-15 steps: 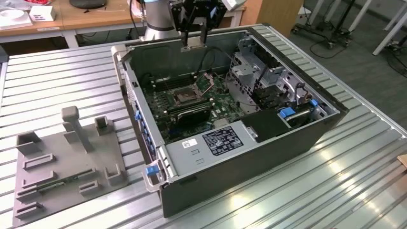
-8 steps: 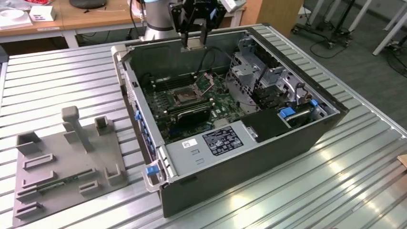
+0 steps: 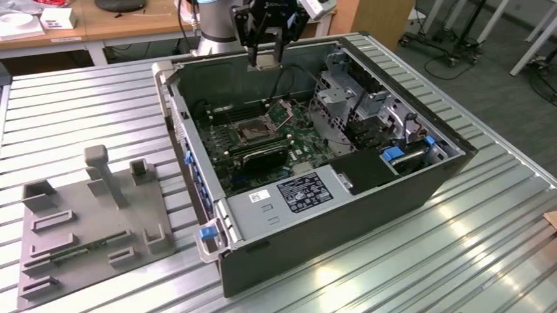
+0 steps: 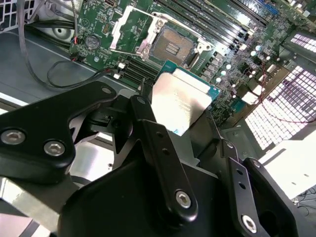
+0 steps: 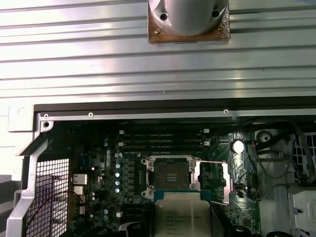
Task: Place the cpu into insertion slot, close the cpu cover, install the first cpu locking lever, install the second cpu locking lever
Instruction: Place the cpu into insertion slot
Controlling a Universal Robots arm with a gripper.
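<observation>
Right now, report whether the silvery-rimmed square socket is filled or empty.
Empty: the silvery-rimmed square insertion slot shows a bare dark centre; the flat silvery cpu is in the black claw.

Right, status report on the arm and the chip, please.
Gripper shut on the cpu, above the open case. Insertion slot bare, cpu cover open. Path down looks clear.

Colours as we see them:
We've got cpu (image 4: 180,106) silvery-grey with a teal edge; insertion slot (image 4: 173,47) dark centre, silver rim; motherboard (image 3: 301,130) green; gripper (image 3: 265,62) black; case (image 3: 348,228) black, tabs (image 3: 207,233) blue; table (image 3: 87,111) ribbed silver.
</observation>
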